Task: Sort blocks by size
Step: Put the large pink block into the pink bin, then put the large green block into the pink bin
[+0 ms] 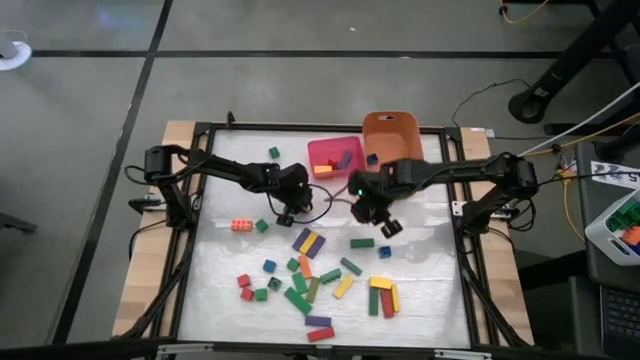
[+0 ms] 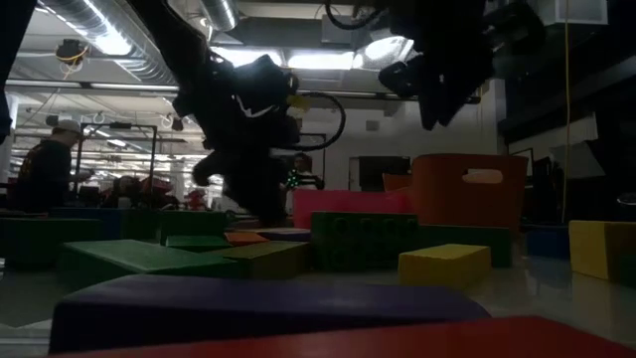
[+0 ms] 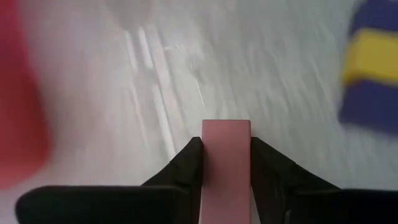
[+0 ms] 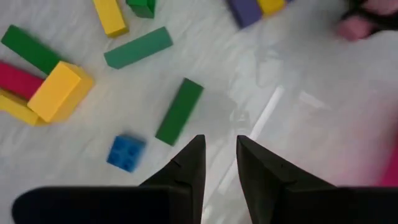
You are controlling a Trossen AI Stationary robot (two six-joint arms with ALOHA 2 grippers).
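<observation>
Blocks of many colours lie scattered on the white table (image 1: 230, 260), mostly in its near half. My left gripper (image 1: 285, 215) (image 3: 226, 143) is near the table's middle, close to the pink tray (image 1: 335, 155), and is shut on a pink bar block (image 3: 226, 134). That block also shows in the right wrist view (image 4: 354, 28). My right gripper (image 1: 388, 228) (image 4: 219, 146) hangs above the table right of centre. Its fingers stand a narrow gap apart with nothing between them, above a green bar (image 4: 179, 111) and a blue cube (image 4: 126, 152). My left gripper pinches the pink bar between its two fingers, which press on its two long sides (image 3: 205, 146). The fingers come slanting down from the table's left and lie along the bar. One end of the bar (image 3: 226, 124) sticks out past the fingertips.
The pink tray holds a few blocks. The orange tub (image 1: 392, 135) stands beside it at the far edge. A yellow bar between two purple ones lies just near of my left gripper, an orange block (image 1: 241, 225) to its left. A person (image 2: 50, 164) shows beyond the table.
</observation>
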